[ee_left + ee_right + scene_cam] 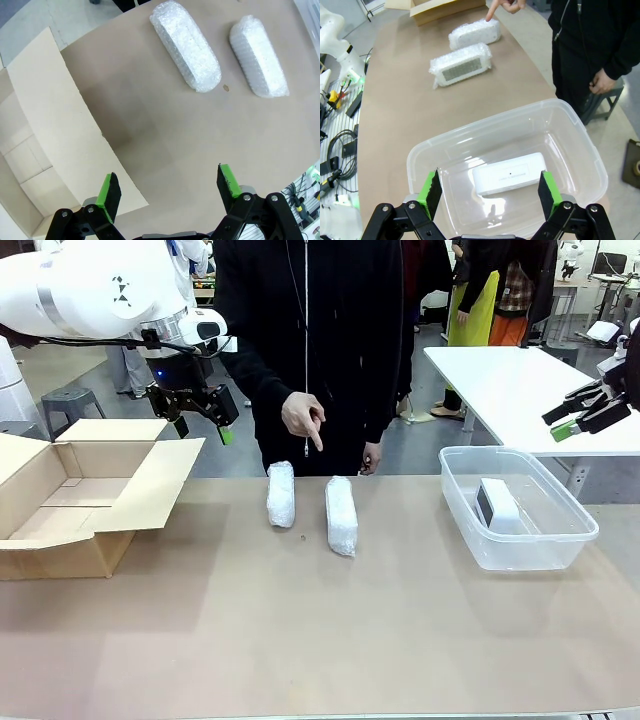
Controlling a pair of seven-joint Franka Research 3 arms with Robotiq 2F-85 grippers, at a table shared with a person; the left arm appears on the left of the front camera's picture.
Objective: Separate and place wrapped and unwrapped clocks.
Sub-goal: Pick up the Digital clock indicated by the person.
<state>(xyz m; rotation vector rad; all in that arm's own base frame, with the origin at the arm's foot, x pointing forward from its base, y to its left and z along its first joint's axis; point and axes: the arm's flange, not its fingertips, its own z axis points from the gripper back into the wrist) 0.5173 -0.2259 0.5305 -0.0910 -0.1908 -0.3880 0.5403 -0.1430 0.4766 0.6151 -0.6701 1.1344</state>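
The left pincer (204,426) is hanging released, jaws wide, over the flap edge of the open brown cardboard box (62,545) at the left of the tabletop (300,630). One oblong bundle in white bubble wrap (281,494) is lying below a person's pointing hand (303,418). A second wrapped bundle (341,515) is lying just beside it without touching, with bare surface all around both. The right pincer (560,424) is hovering, equally released, above the right end of the clear plastic bin (530,542). Inside, the bare white rounded clock (500,506) is sitting clear of the walls.
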